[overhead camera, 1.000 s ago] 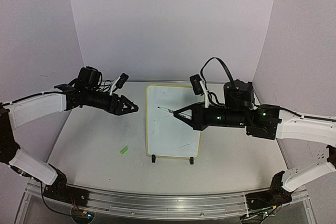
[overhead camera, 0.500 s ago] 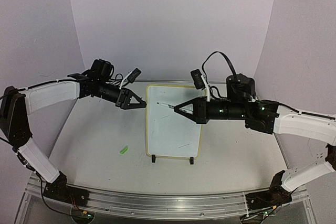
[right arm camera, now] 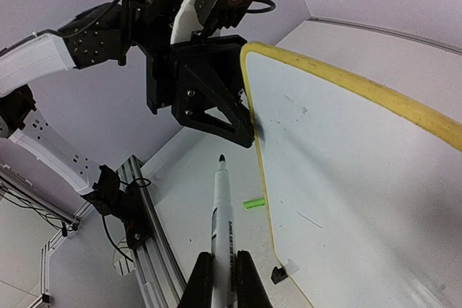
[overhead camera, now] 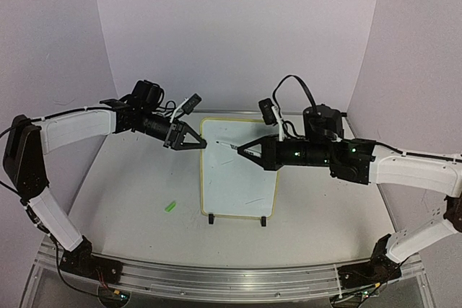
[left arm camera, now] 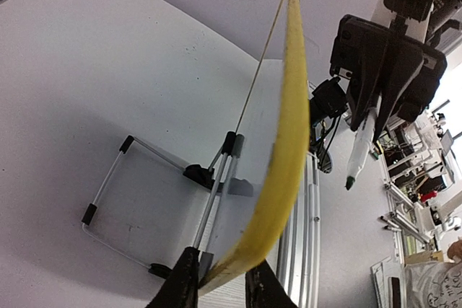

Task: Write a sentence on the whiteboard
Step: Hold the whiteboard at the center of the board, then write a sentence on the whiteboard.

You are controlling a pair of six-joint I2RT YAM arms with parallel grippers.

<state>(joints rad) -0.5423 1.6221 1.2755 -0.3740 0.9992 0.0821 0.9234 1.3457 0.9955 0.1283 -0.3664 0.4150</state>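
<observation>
Whiteboard looks light, stiff, tippy: left pincer clenched on its edge; right pincer grasping marker.

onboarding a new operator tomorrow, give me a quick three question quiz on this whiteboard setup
1. True or false: the right gripper holds a marker with its tip uncapped.
2. What is the left gripper closed on? A the yellow edge of the whiteboard; B the marker; C nothing.
3. Fill in: in the top view, the small green piece lies on the table to the board's ___.

Key: 1 true; 2 A; 3 left.
</observation>
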